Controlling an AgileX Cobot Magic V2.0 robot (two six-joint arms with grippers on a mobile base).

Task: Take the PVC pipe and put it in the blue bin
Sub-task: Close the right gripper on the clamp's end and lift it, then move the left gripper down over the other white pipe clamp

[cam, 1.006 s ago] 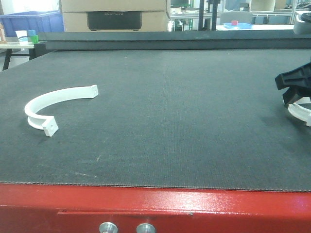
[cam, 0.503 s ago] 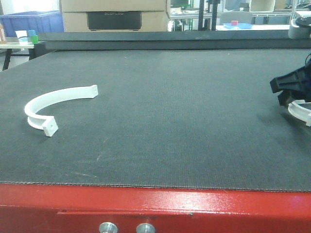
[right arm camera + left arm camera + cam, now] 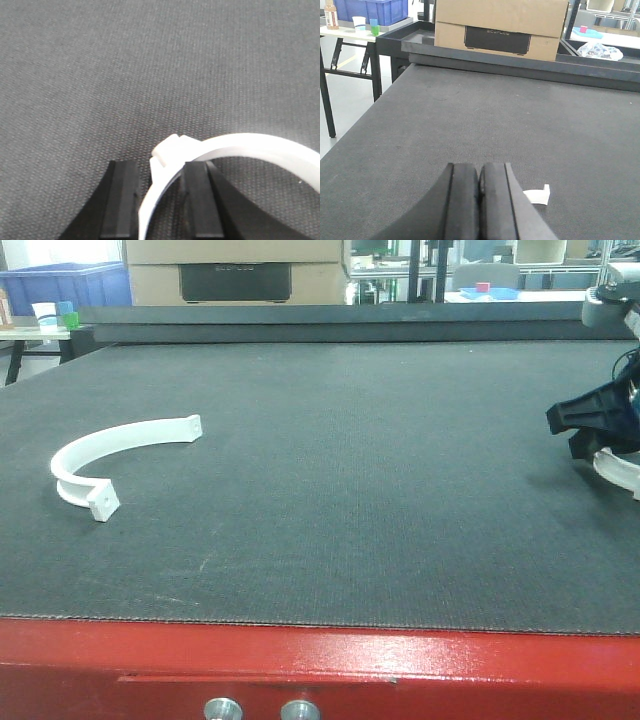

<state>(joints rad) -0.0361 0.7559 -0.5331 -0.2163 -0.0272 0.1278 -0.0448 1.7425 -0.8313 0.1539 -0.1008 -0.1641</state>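
Note:
Two white curved PVC pipe pieces lie on the dark mat. One arc (image 3: 105,455) rests at the left; its end (image 3: 538,195) shows just right of my left gripper (image 3: 480,172), which is shut on nothing. The other arc (image 3: 618,470) lies at the far right edge. My right gripper (image 3: 572,435) is low over it, open, with its fingers on either side of the arc's end (image 3: 167,155) and small gaps on both sides. The blue bin (image 3: 65,282) stands off the table at the far left back, also visible as the blue bin (image 3: 370,9) in the left wrist view.
A cardboard box (image 3: 235,270) sits behind the mat's raised back edge. A small side table with cups (image 3: 50,320) stands beside the bin. The red table front (image 3: 320,665) runs along the near edge.
In the front view my right gripper has crept to the left and slightly down over the right arc. The left arc has not moved.

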